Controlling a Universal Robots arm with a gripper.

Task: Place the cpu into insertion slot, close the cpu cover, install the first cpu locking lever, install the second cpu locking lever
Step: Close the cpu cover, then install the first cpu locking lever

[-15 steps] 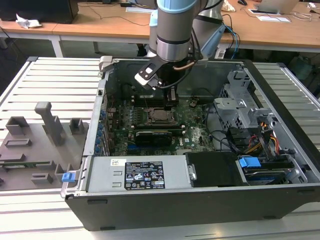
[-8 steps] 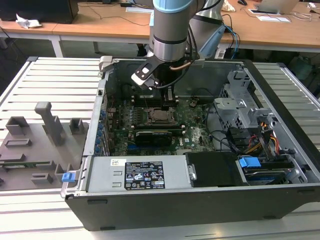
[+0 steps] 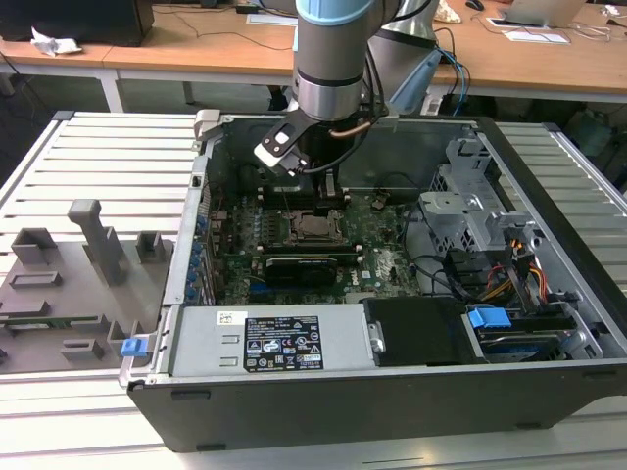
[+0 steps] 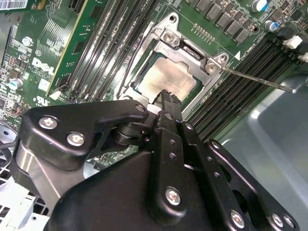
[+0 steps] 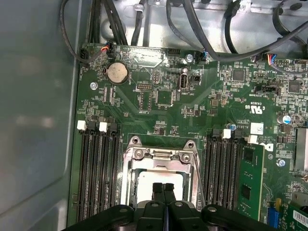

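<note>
The cpu (image 4: 168,77) (image 5: 151,179), a pale silvery square, lies in the socket (image 3: 315,227) on the green motherboard. The cpu cover (image 4: 149,55) (image 5: 159,155) lies down flat around it, the chip showing through its window. My gripper (image 4: 167,96) (image 5: 163,186) (image 3: 328,191) is shut with nothing held, its tip right over the far edge of the cover; I cannot tell whether it touches. A thin wire locking lever (image 4: 260,81) sticks out from one socket corner over the memory slots. Another lever (image 5: 199,183) runs along the socket's side.
Memory slots (image 5: 98,173) flank the socket on both sides. A black graphics card (image 3: 309,264) lies just in front of the socket. The case walls (image 3: 196,225), drive cage (image 3: 470,196) and cables (image 3: 441,274) surround the board. A grey fixture (image 3: 88,245) stands on the exterior view's left.
</note>
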